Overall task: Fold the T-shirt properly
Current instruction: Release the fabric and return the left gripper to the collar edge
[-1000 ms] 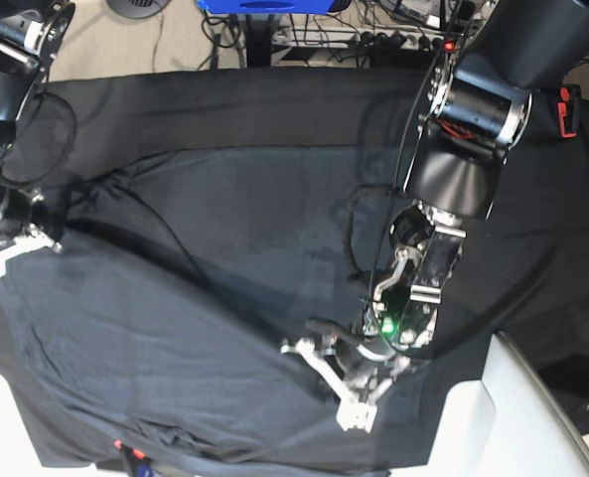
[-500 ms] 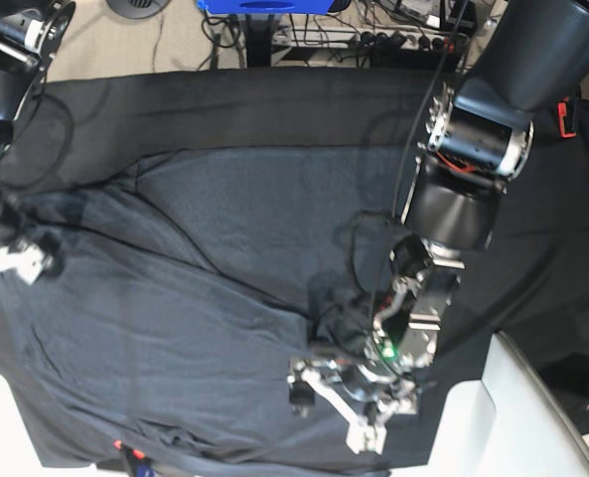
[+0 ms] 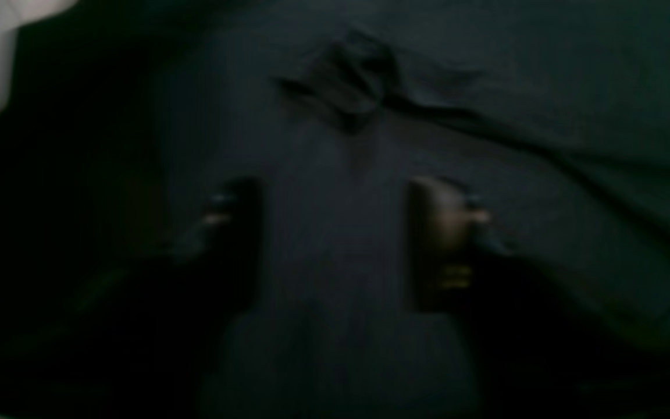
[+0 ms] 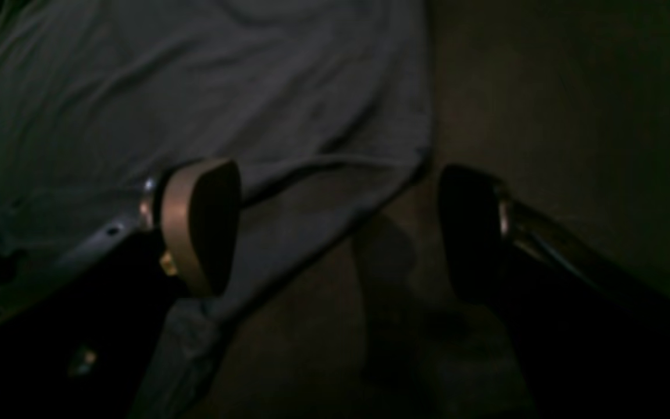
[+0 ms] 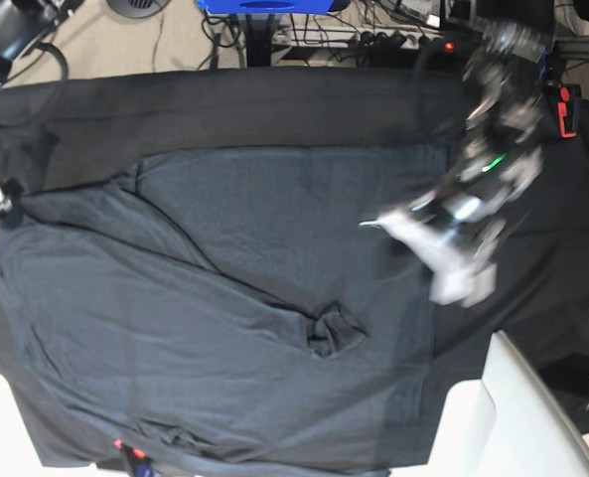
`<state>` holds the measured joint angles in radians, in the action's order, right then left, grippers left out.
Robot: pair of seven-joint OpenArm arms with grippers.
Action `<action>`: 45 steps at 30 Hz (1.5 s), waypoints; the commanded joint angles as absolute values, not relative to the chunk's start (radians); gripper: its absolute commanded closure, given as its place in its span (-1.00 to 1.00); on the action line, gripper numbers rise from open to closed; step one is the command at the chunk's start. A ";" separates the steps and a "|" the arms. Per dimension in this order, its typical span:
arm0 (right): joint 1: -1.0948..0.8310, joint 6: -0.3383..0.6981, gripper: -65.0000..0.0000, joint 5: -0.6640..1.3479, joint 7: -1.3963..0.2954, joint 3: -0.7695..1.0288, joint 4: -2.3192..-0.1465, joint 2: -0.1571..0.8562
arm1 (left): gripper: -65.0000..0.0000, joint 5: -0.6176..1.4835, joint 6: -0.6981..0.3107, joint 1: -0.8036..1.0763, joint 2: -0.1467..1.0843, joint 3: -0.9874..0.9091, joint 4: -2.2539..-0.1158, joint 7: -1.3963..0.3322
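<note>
the t-shirt (image 5: 205, 298) lies spread over most of the black table covering (image 5: 274, 109), its body flat but creased, with one small bunched pucker (image 5: 332, 333) standing up to the right of its middle. a diagonal crease runs from the upper left corner of the garment toward that pucker. no clean fold edge is visible, so the folding is judged to be at an early stage: the cloth is laid out but not yet brought into a compact rectangle, and sleeves and sides remain to be turned in.

the left gripper (image 3: 335, 233) hovers above the shirt with its jaws apart and nothing between them; the pucker sits just beyond its tips in the wrist view. in the base view this arm is motion-blurred at the upper right.

the right gripper (image 4: 335, 233) is spread wide and empty, straddling a shirt edge (image 4: 405, 169) where grey fabric meets the covering.

the pucker probably needs smoothing before any fold.
</note>
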<state>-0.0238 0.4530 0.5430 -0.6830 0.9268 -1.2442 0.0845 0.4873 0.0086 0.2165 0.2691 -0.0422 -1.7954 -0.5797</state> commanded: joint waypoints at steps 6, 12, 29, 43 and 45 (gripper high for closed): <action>0.027 0.466 -0.54 0.556 -0.670 0.980 -1.070 0.111 | 1.00 0.848 0.004 0.427 0.280 -0.272 -1.773 -0.579; 0.084 0.467 -0.54 0.556 -0.664 0.978 -0.941 0.151 | 1.00 0.854 0.004 0.510 0.272 -0.275 -1.728 -0.579; 0.173 0.467 0.23 0.555 -0.570 0.978 -0.685 0.203 | -0.69 0.860 0.004 0.570 0.263 -0.275 -1.695 -0.581; 0.168 0.466 0.98 0.550 -0.559 0.970 -0.648 0.203 | -0.99 0.857 -0.143 0.562 0.177 -0.298 -1.606 -0.572; 0.166 0.466 0.98 0.549 -0.559 0.970 -0.648 0.203 | -0.99 0.855 -0.143 0.539 0.177 -0.344 -1.581 -0.572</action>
<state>0.1677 0.4877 0.5911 -0.5240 0.9768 -0.6476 0.1959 0.8455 -0.1352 0.5392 0.1658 -0.3378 -1.5661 -0.5892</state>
